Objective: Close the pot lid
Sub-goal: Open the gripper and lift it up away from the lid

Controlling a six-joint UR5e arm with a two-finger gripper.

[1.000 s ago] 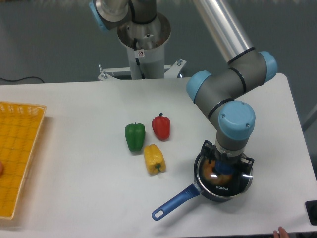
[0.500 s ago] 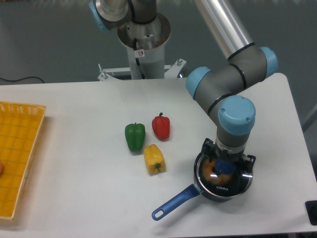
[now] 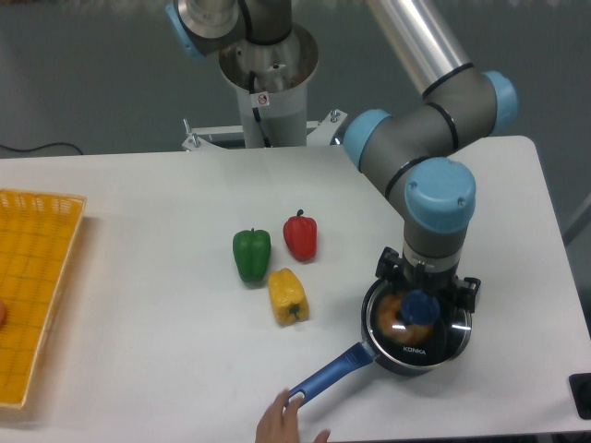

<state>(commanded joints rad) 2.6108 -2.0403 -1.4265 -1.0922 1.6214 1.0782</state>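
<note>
- lid [image 3: 427, 334] sits flat on the pot [image 3: 413, 359] at the near right of the table [image 3: 138, 240], something orange showing through the glass
- gripper [image 3: 421, 295] hangs right above the blue knob [image 3: 419, 305]; it's released
- a hand [image 3: 284, 425] touches the end of the pot's blue handle [image 3: 325, 377]
- green pepper [image 3: 251, 254], red pepper [image 3: 300, 235] and yellow pepper [image 3: 287, 294] sit clustered left of the pot
- yellow basket [image 3: 32, 286] at far left
</note>
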